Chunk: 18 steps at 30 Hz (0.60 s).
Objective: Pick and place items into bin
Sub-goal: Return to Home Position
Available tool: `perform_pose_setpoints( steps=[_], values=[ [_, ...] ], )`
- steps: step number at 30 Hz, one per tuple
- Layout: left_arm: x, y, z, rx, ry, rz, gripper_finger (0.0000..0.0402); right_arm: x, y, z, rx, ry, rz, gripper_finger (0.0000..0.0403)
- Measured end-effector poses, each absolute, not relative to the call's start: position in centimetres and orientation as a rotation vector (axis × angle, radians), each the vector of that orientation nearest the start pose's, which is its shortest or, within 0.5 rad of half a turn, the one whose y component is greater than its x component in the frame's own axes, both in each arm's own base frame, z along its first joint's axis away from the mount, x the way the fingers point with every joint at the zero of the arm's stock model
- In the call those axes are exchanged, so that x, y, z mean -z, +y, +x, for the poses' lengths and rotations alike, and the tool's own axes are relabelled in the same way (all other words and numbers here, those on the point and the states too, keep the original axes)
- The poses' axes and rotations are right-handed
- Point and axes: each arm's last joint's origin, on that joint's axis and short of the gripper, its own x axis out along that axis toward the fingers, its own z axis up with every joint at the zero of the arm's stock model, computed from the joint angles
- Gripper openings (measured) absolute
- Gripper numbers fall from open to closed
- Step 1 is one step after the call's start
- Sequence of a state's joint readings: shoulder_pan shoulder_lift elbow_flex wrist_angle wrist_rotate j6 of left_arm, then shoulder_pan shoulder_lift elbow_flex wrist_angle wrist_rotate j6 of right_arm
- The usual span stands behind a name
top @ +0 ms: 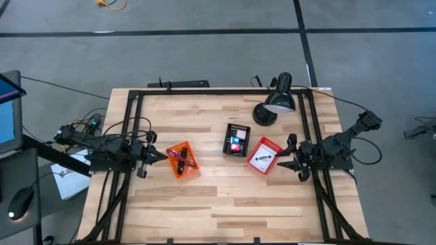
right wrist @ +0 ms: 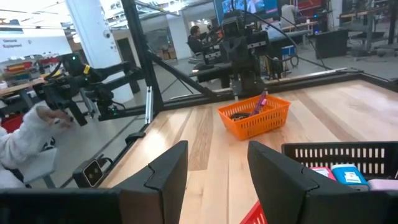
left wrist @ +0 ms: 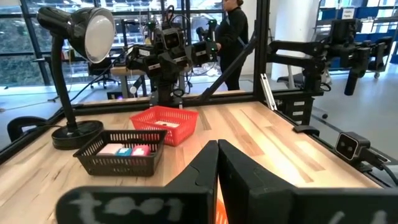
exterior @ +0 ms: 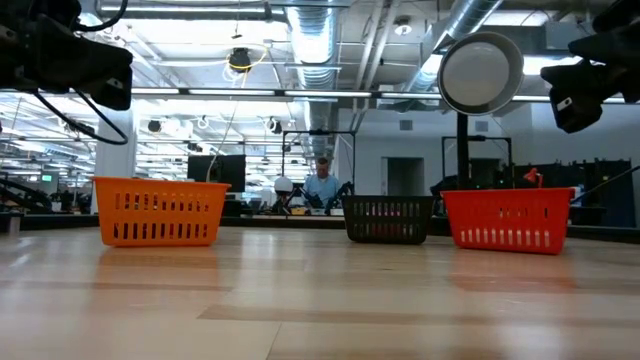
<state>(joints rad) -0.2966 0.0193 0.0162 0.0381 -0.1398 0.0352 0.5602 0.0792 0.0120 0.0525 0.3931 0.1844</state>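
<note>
Sorting looks complete on the wood surface [top: 225, 204]. Seen from above, three small bins sit in a loose row across the middle of the frame, and every item in sight lies inside one. The orange bin [top: 182, 160], left of centre, holds the black-and-red marker [top: 178, 158] and a purple pen [right wrist: 260, 102] that leans up past its rim. The black bin [top: 236, 139], at centre, carries the pink and blue cubes [top: 236, 144]. The red bin [top: 264, 156], right of centre, holds the white packet [top: 262, 158], lying flat. No loose item shows on the bare wood.

The left gripper [top: 162, 155] hangs just left of the orange bin; its wrist view shows the fingers pressed together on nothing. The right gripper [top: 281, 162] hangs just right of the red bin, fingers spread and empty. In the low view both sit high above the surface, well clear of the bin rims. The pose reads as parked rather than reaching, with each arm on its own side facing the bins it can serve.

A black lamp [top: 276, 103] stands at upper right, behind the black and red bins, its head tilted down toward the work. It is no part of the sorting. A person [left wrist: 233, 28] stands in the room beyond.
</note>
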Motion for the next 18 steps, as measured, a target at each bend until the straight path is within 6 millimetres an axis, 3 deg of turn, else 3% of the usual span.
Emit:
perform_pose_setpoints(
  steps=[18],
  values=[
    [-17.11,-2.46,9.45,0.153,-0.035,0.034,0.0000,-16.64,4.36,9.04,-0.165,0.029,0.177,0.0158]
  ],
)
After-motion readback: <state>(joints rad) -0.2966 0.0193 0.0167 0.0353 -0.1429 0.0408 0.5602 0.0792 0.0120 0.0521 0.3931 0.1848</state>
